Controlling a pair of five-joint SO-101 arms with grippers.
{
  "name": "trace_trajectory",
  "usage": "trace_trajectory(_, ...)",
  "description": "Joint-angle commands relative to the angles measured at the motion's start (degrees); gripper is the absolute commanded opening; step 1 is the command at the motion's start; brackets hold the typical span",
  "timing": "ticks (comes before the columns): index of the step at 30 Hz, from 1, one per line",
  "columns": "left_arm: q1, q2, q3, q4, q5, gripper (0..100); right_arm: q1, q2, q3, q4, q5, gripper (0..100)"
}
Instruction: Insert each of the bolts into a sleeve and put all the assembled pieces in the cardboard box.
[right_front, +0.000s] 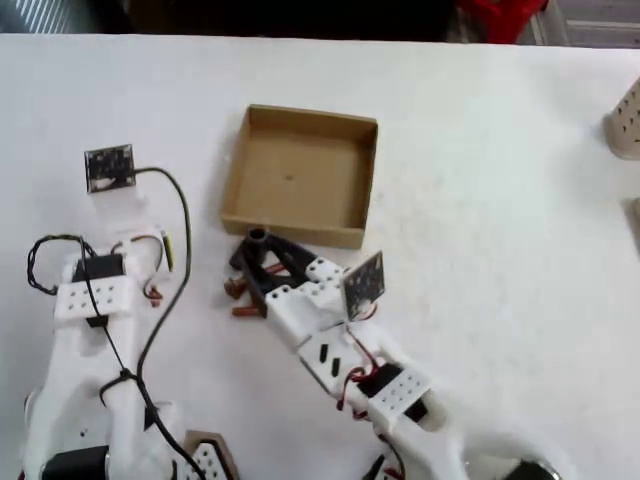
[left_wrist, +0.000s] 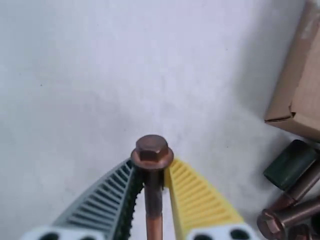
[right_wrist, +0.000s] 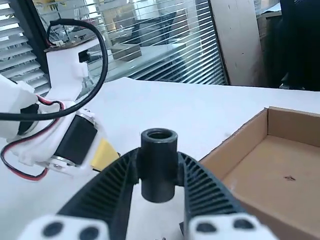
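Pinching the stiff bolt (left_wrist: 152, 151) under its head, the left gripper (left_wrist: 152, 171) risks slip (smooth metal). The right gripper (right_wrist: 159, 159) squeezes the rigid sleeve (right_wrist: 159, 175) mid-body.

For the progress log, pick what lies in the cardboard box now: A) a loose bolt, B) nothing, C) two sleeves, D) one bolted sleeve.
B: the cardboard box shows a bare floor in the high view; the left gripper holds a bolt and the right gripper a sleeve, both outside it.
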Motion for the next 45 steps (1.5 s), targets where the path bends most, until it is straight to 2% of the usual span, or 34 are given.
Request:
trace_trajectory(1, -0.5, -2.4, -0.4, -1.6, 0.5, 2, -0.2, 10.0, -1.0, -14.1, -0.4, 1.8)
trace_trajectory(10, -0.5, -2.4, -0.1, -4.7, 0.5, 2, -0.4, 42.0, -8.8, -40.0, -0.4, 1.8)
trace_trajectory(16, -0.5, -2.4, -0.1, -6.5, 0.5, 2, -2.8, 55.0, -12.0, -48.7, -0.4, 1.8)
trace_trajectory(26, 2.9, -2.5, -0.3, -19.3, 0.5, 2, -3.2, 56.0, -11.9, -49.3, 1.7, 1.7)
trace_trajectory(31, 6.5, -3.7, -0.3, -20.7, 0.5, 2, -3.2, 56.0, -11.9, -48.7, 1.8, 1.7)
trace_trajectory(39, 11.2, -25.7, 7.6, -20.6, 0.5, 2, -2.9, 56.0, -12.6, -46.1, 1.9, 1.7)
trace_trajectory(45, 17.1, -40.1, 16.9, -28.2, 1.0, 2, -3.2, 56.0, -12.0, -46.2, 1.9, 1.7)
